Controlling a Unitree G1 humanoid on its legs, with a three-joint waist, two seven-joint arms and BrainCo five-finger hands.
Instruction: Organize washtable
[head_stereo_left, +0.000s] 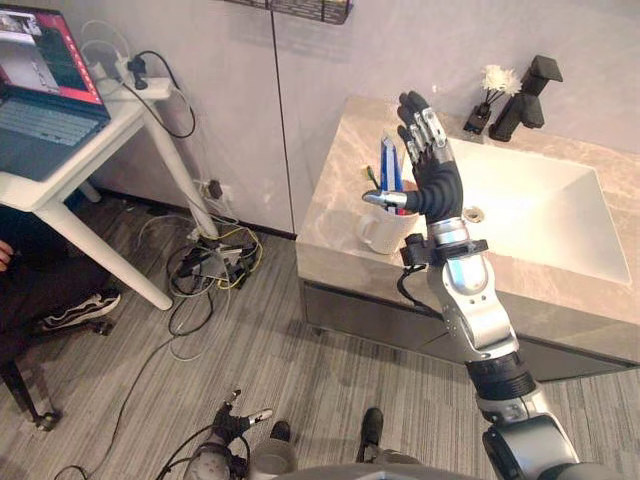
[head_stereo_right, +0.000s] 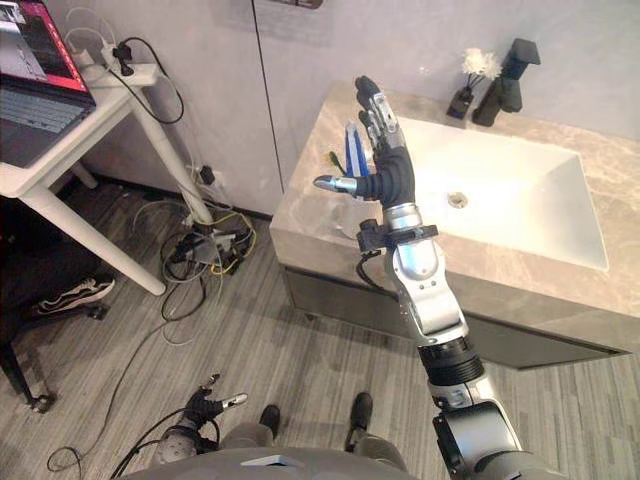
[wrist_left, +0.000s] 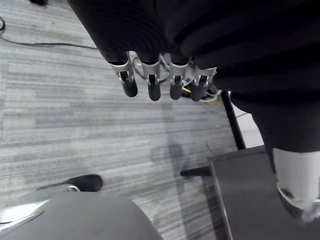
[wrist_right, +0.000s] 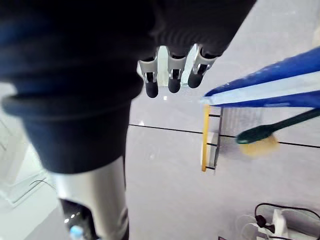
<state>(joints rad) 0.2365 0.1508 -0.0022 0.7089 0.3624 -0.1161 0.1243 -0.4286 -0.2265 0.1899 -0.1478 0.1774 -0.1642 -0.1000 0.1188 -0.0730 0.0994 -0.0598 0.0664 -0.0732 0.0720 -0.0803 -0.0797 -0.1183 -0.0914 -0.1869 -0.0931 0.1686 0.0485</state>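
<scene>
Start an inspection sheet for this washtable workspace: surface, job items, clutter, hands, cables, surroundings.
Surface: marble-look counter with a white sink set in it.
Job's things: white mug at the counter's left end, holding a blue tube and a toothbrush.
Clutter: small dark bottle and a white tuft beside the black faucet.
Hands: right hand raised by the mug, fingers straight, empty; left hand low near the floor, fingers relaxed, empty.
Cables: tangle on the floor; more at the power strip.
Surroundings: white desk with open laptop; a person's shoe.
</scene>
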